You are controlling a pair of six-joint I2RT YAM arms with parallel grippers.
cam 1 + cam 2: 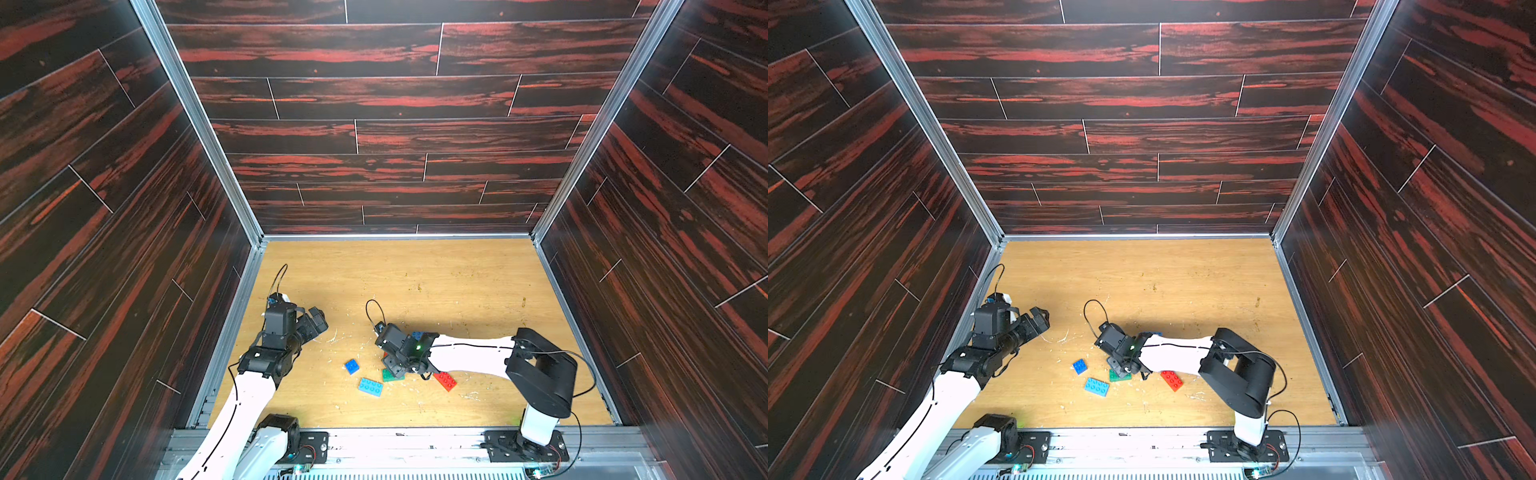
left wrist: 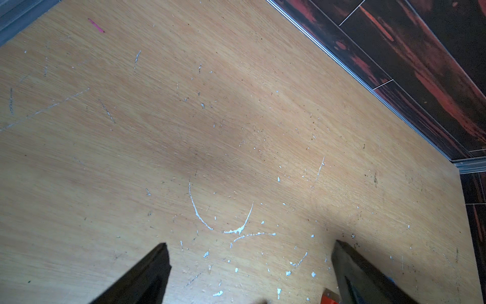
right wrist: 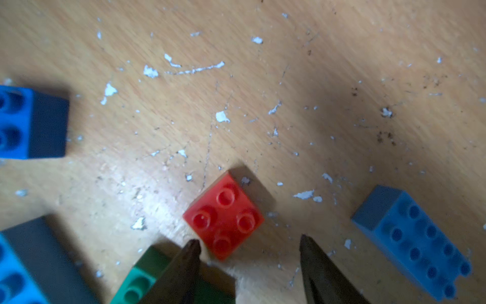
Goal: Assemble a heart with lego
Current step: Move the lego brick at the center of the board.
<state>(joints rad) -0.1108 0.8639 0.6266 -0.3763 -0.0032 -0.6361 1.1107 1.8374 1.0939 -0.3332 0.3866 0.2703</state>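
Note:
The lego lies loose on the wooden table [image 1: 415,282]. In the right wrist view a small red square brick [image 3: 223,215] sits just ahead of my right gripper [image 3: 249,242], which is open with nothing between its fingers. One fingertip [image 3: 193,247] hangs over a green brick [image 3: 139,279]. A blue oblong [image 3: 415,242] lies to one side and a dark-blue square [image 3: 26,123] to the other. In a top view the right gripper [image 1: 392,368] points down at the green brick [image 1: 390,376]. My left gripper [image 1: 318,320] stands open over bare wood [image 2: 236,158]. The heart is out of view.
In both top views a dark-blue square [image 1: 352,366], a light-blue oblong [image 1: 370,386] and a red oblong [image 1: 444,380] lie near the table's front middle. Dark wood-pattern walls [image 1: 395,124] close in three sides. White scratches [image 2: 223,229] mark the table.

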